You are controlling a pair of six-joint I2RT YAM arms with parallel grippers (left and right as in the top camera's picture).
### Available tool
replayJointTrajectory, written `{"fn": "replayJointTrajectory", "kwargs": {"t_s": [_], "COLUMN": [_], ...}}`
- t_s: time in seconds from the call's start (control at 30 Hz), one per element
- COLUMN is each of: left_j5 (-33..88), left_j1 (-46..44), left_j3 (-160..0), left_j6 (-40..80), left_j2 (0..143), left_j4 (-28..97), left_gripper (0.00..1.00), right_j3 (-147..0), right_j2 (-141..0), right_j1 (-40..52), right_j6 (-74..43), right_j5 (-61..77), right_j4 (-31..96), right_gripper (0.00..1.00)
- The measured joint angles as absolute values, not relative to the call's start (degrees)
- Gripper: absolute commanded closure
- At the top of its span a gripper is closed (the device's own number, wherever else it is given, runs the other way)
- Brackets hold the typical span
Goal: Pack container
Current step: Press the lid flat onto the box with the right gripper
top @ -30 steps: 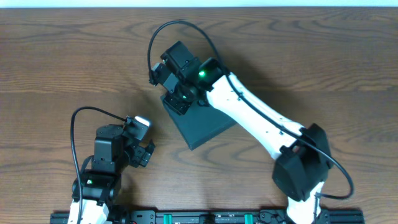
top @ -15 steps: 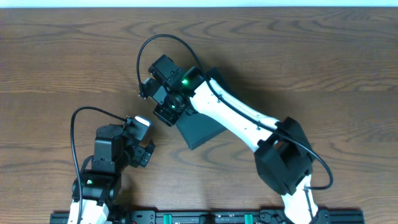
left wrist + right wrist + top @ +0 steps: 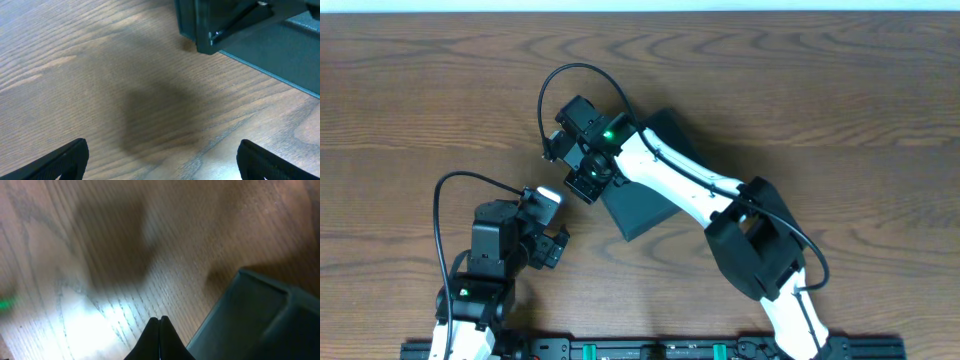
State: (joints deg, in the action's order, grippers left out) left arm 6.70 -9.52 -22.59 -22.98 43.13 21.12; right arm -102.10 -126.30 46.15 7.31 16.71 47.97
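Right arm [image 3: 680,185] stretches out from the near-right base. Dark elbow [image 3: 755,245] is bent, white forearm runs toward far left, wrist tips down. Right gripper [image 3: 160,325] is closed, tips pressed together into one point, nothing between them. Left arm [image 3: 485,265] is folded short, close to its base at near left, wrist aimed right. Left gripper [image 3: 162,160] is spread wide, fingers [image 3: 67,159] at both edges of its wrist view, holding nothing.
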Motion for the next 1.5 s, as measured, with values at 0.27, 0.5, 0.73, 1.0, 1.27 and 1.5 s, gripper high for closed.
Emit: {"fn": "replayJointTrajectory", "kwargs": {"t_s": [0.27,0.5,0.73,1.0,1.27,1.5], "left_j5": [6.7,6.7,6.7,6.7,6.7,6.7], "left_j1": [-9.5,-9.5,-9.5,-9.5,-9.5,-9.5], "left_j3": [-22.6,-22.6,-22.6,-22.6,-22.6,-22.6], "left_j6": [-23.0,-23.0,-23.0,-23.0,-23.0,-23.0], "left_j2": [43.1,43.1,43.1,43.1,43.1,43.1], "left_j4": [21.1,21.1,21.1,21.1,21.1,21.1], "left_gripper": [0.05,0.05,0.05,0.05,0.05,0.05], "right_j3": [-102.1,-102.1,-102.1,-102.3,-102.3,-102.6], "right_j2": [-126.3,-126.3,-127.4,-127.7,-121.4,-115.4], "right_j1": [43.0,38.5,35.9,35.9,36.2,36.4], "right_j6": [7.3,7.1,7.0,5.1,1.8,-5.5], "right_j5": [11.9,8.5,4.6,4.0,-1.5,-10.3], "right_j4": [46.9,42.6,39.1,38.5,44.9,57.4], "right_gripper": [0.99,0.99,0.99,0.99,0.99,0.99]}}
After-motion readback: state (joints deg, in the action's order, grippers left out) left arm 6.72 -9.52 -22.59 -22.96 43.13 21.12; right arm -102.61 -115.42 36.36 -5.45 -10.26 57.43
